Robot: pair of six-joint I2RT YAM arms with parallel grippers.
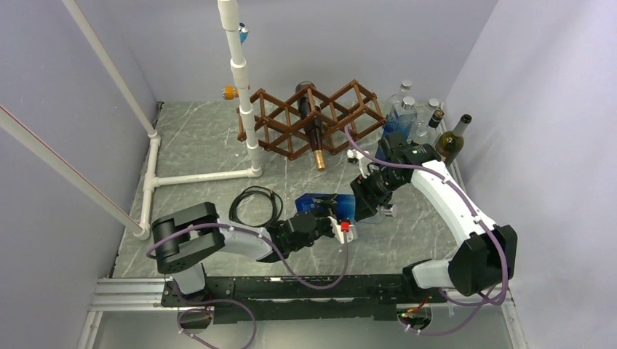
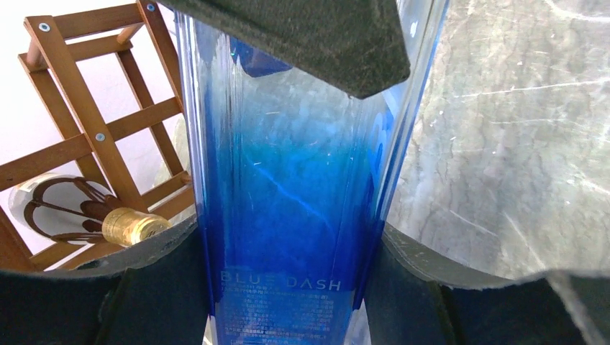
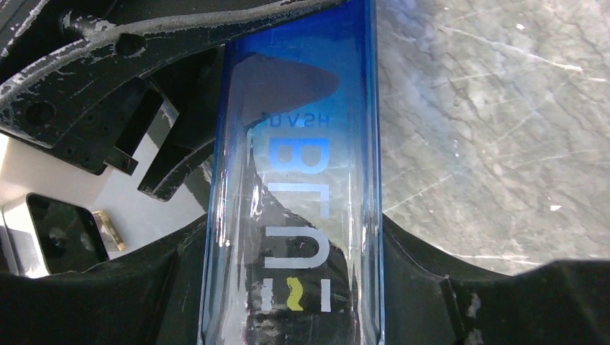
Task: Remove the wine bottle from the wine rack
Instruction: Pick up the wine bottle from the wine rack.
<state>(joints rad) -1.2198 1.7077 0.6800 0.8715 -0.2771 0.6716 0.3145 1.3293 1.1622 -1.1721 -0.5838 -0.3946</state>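
Observation:
Above the table's middle, a blue wine bottle (image 1: pixel 320 203) marked BLUE DASH lies level between both arms, clear of the wine rack (image 1: pixel 342 109). My left gripper (image 1: pixel 336 220) has its dark fingers (image 2: pixel 155 291) pressed on both sides of the bottle (image 2: pixel 288 215). From the other end my right gripper (image 1: pixel 363 198) is shut on the same bottle (image 3: pixel 295 187), its pads (image 3: pixel 424 287) tight against the glass. The brown lattice rack (image 2: pixel 79 136) stands at the back. A dark bottle (image 1: pixel 311 123) with a gold-foil neck (image 2: pixel 133 226) lies in one of its cells.
A white PVC pipe frame (image 1: pixel 244 87) stands left of the rack. A black cable coil (image 1: pixel 256 205) lies on the marble table beside the left arm. Several clear bottles (image 1: pixel 407 113) and a green bottle (image 1: pixel 452 139) stand at the back right by the wall.

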